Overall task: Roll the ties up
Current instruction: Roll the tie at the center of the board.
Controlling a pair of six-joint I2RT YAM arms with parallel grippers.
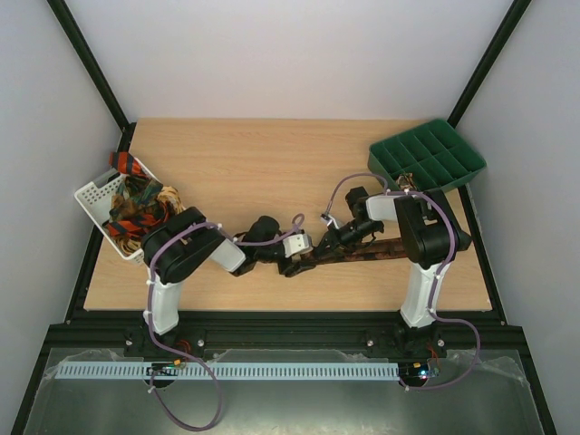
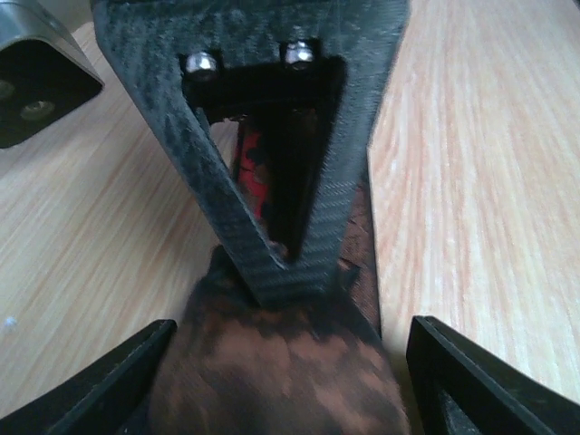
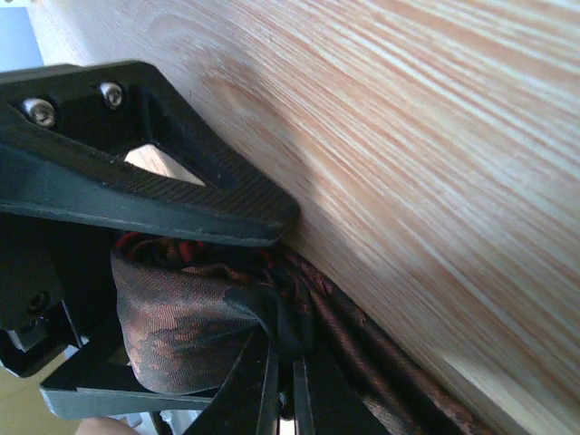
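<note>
dark brown tie point(image 3: 181, 317) toward table's point(image 1: 272, 163) near edge — right fingers point(image 3: 199, 204) clenched on it, left fingers point(image 2: 100, 390) spread astride

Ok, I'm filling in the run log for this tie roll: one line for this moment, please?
left gripper open astride dark brown tie | right gripper shut on it | tie lies along table

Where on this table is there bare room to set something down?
The widest bare patch is the far middle of the table, between the white basket and the green tray. Also bare: a narrow strip along the near edge between the arm bases. Crowded: where the left arm and right arm meet over the brown tie.
</note>
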